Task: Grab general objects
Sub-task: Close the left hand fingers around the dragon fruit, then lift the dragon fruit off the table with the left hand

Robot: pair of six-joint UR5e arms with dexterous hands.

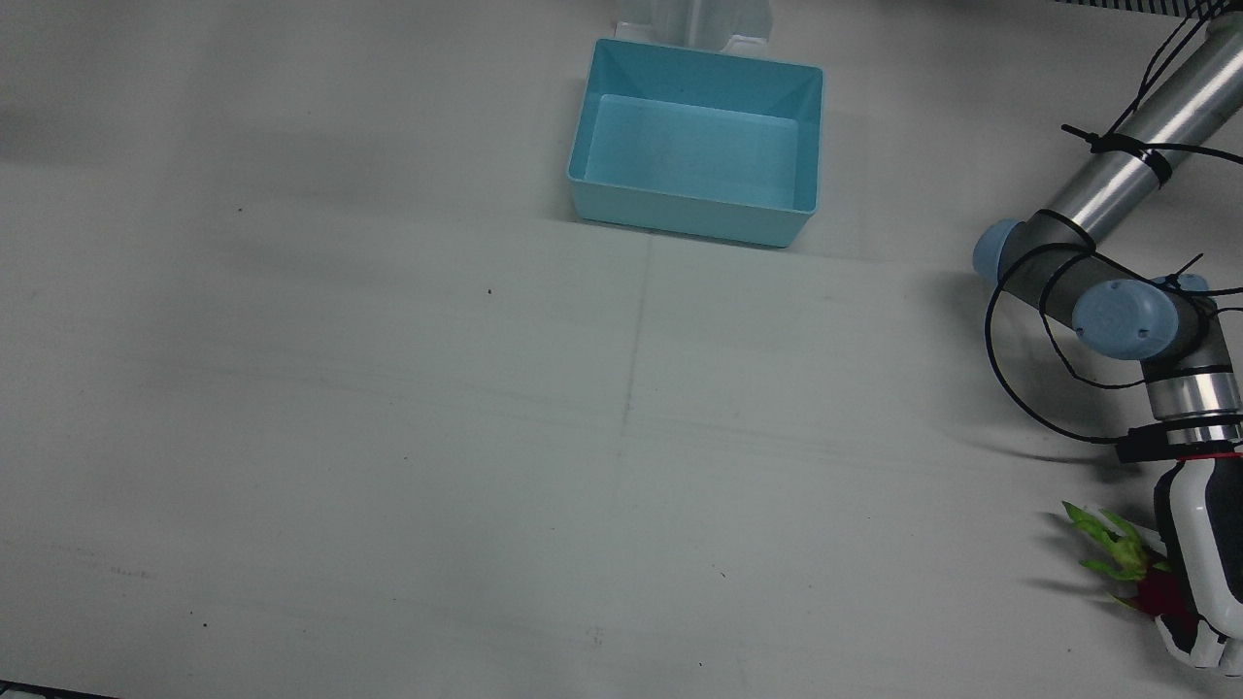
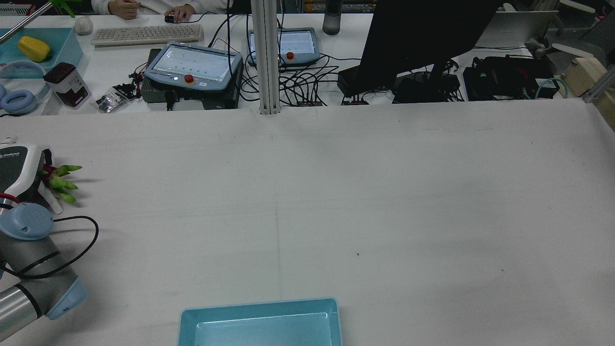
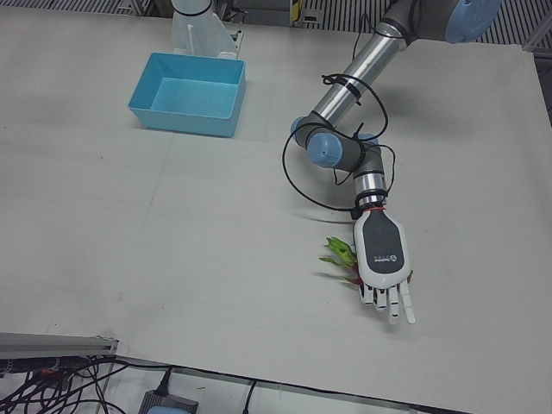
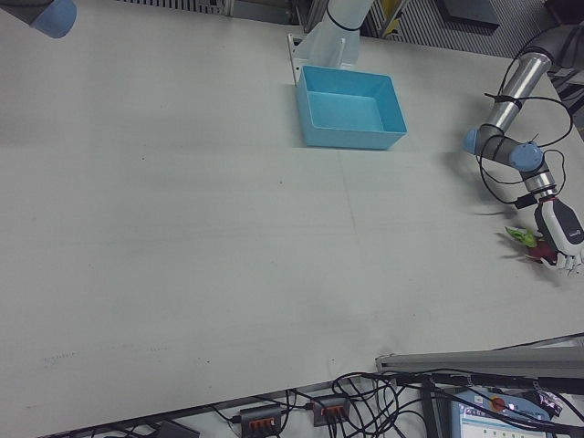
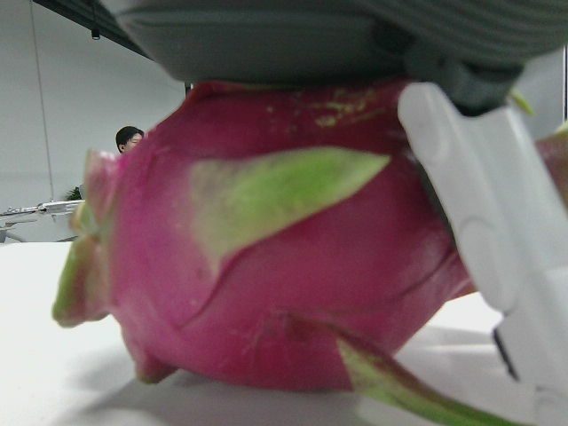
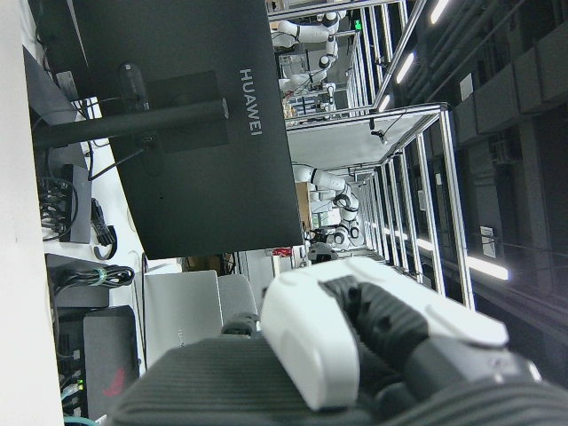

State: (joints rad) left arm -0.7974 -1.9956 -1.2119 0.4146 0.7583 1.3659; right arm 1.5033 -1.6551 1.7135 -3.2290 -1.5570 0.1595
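A pink dragon fruit [image 1: 1156,590] with green leaf tips lies on the white table near the edge on my left arm's side. It also shows in the rear view [image 2: 62,182], the left-front view [image 3: 343,257] and the right-front view [image 4: 529,239]. My left hand [image 3: 384,259] lies palm down over it with the fingers [image 3: 395,304] half closed, curling down around it. The left hand view fills with the fruit [image 5: 284,266] just under the palm, one finger [image 5: 470,204] beside it. My right hand [image 6: 355,346] shows only in its own view, raised and facing a monitor.
An empty light-blue bin [image 1: 694,218] stands at the table's middle, close to the arms' pedestals; it also shows in the rear view [image 2: 259,307]. Beyond the table's far edge are a monitor [image 2: 423,38], teach pendants [image 2: 192,67] and cables. A black cable loops off my left wrist [image 1: 1010,369].
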